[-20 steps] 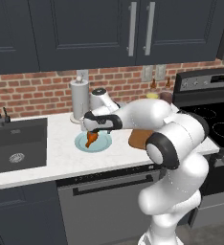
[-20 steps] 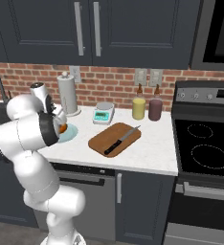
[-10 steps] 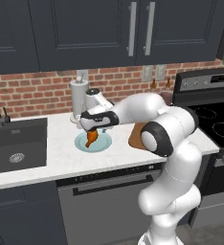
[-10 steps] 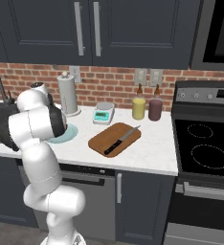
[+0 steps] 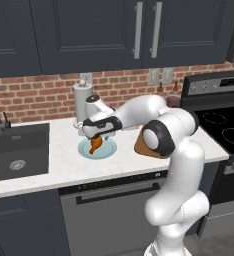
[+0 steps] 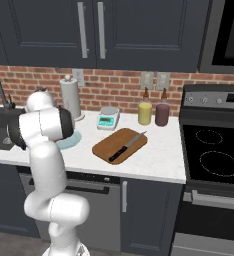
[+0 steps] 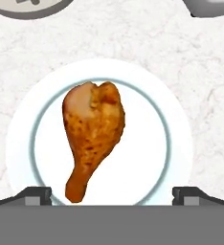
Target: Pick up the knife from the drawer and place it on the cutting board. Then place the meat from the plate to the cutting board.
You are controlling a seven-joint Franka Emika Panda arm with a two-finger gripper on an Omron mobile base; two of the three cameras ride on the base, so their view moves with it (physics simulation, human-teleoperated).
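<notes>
Gripper [image 5: 95, 136] hanging spread wide over the meat [image 7: 92, 136] on the plate [image 7: 173, 143].
The drumstick is lying alone on the plate, left of the cutting board [image 6: 120, 145] where the knife [image 6: 127, 146] is resting; it is probably light, firm and greasy, so its thick upper end is offering the 2 fingers the surest hold.

Drumstick [image 7: 92, 136] on plate [image 7: 176, 143] (centred)
</notes>
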